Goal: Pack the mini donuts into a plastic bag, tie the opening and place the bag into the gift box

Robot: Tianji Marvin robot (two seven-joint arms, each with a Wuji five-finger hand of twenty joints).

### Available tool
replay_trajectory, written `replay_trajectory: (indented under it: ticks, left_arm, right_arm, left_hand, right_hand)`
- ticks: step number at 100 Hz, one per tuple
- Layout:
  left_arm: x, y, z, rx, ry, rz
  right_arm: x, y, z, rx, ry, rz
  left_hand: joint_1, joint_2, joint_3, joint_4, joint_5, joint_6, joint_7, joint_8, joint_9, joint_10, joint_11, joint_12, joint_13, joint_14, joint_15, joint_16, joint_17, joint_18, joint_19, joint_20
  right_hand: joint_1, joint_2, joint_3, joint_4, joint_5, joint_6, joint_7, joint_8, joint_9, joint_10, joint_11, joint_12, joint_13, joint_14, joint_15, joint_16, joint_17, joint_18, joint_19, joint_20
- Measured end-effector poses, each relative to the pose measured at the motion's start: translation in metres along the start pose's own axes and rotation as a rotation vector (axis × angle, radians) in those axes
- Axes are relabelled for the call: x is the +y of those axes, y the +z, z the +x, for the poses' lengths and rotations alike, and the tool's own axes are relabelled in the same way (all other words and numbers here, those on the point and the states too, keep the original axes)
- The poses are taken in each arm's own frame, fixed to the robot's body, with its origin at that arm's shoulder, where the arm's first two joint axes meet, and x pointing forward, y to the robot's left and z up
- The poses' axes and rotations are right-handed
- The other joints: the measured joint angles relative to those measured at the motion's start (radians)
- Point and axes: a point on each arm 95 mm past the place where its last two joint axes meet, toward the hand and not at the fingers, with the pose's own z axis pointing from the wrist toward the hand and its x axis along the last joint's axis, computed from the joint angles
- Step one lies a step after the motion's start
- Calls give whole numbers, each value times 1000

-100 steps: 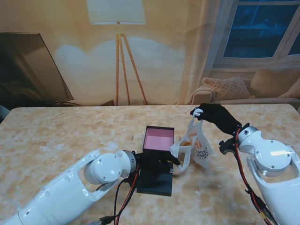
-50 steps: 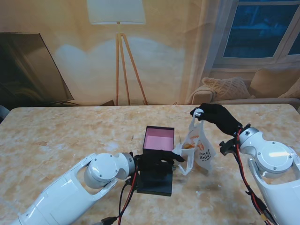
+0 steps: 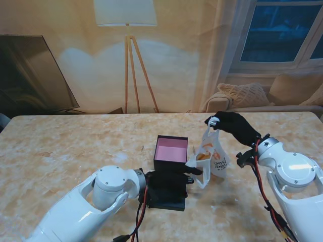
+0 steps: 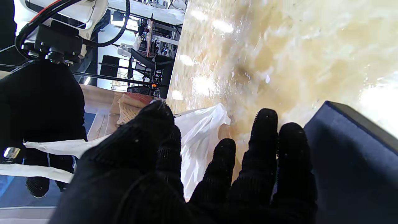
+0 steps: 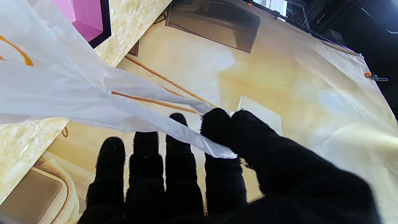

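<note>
A white plastic bag (image 3: 213, 157) with orange print hangs over the table, and orange donuts (image 3: 203, 156) show through it. My right hand (image 3: 233, 126) is shut on its top handle, which the right wrist view shows pinched between thumb and forefinger (image 5: 217, 130). My left hand (image 3: 174, 177) reaches in from the left, and its thumb and fingers (image 4: 161, 130) are spread open at the bag's lower edge (image 4: 199, 137). The dark gift box (image 3: 170, 149) with its pink inside stands open just left of the bag.
A dark box lid (image 3: 169, 199) lies flat on the marble table (image 3: 60, 151), partly under my left hand. The navy lid (image 4: 351, 149) is close beside my left fingers. A lamp, sofa and window stand beyond the far table edge.
My left forearm has swung nearer to me and the hand has slid right onto the bag's edge. The bag has shifted slightly. The right hand has held still.
</note>
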Motion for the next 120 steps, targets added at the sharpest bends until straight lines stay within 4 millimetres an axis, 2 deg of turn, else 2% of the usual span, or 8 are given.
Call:
replay_trajectory:
  ticks: [27,46,62,81,97,103,112,120]
  left_arm:
    - [6,5,-2,-16,-6,-4]
    - [6,13,-5,-18,-9,4]
    - [5,16,-5,-10,-5,44]
    - [4,15,-4,5,-3,69]
    - [2,9,-4,41,-146,93]
    - [2,8,-4,44,-173,108]
    - [4,7,-4,46,-200,113]
    - [4,6,-3,47,-258,114]
  right_arm:
    - [-1,0,0,2,17,-4]
    - [-2,0,2,8,35,-1]
    - [-4,-1,3,11,34,3]
    - [-8,0,4,14,36,-2]
    - [-9,0,5,20,40,-2]
    - [-9,0,5,21,41,-2]
    - [-10,0,5,20,42,-3]
    - [-10,0,6,21,41,-2]
  left_hand:
    - [0,2,0,0,-1,-1,-1,0,-76,-5,-40,-29,-58,10,-62,-20,-33,0,-36,0]
    - [1,3,0,0,0,-1,-1,0,-99,-105,-29,-30,-75,10,-75,-36,-56,0,-60,0]
    - [2,-9,15,0,1,2,-1,0,-100,-168,4,-22,-74,-3,-75,-36,-56,-1,-61,17]
    - [1,-42,81,0,29,26,0,0,-100,-168,25,-16,-62,-4,-74,-36,-41,-1,-57,28]
    - [1,-89,137,0,50,26,22,1,-76,-168,27,-16,-62,-15,-74,-36,-42,-12,-57,28]
    - [0,-118,176,0,77,43,42,14,-60,-166,27,-16,-105,-27,-74,-31,-83,-27,-68,28]
    - [0,-163,233,-1,134,76,77,27,16,-149,41,-14,-147,-40,-49,25,-117,-61,-69,59]
    - [0,-190,268,-3,169,92,97,40,98,-139,66,7,-146,-51,-19,78,-120,-63,-70,79]
  right_hand:
    - [0,0,0,0,0,0,1,-1,0,1,0,0,0,0,0,0,0,0,0,0]
    - [12,0,0,0,-2,22,3,-2,0,2,0,0,0,2,0,0,0,0,0,0]
    - [14,0,0,0,-3,24,5,-9,0,6,4,0,0,6,0,0,3,0,0,0]
    - [24,3,0,0,-12,39,12,-10,0,14,16,0,0,11,5,0,6,1,0,0]
    - [26,3,-3,0,-15,39,15,-15,0,15,16,0,0,12,15,0,10,1,0,0]
    - [33,12,-8,0,-23,50,23,-20,0,17,17,0,0,12,16,0,11,1,0,0]
    - [39,17,-15,0,-26,60,26,-21,0,18,19,0,0,12,16,0,11,1,0,0]
    - [39,17,-16,0,-27,60,26,-21,0,18,19,0,0,12,17,0,12,1,0,0]
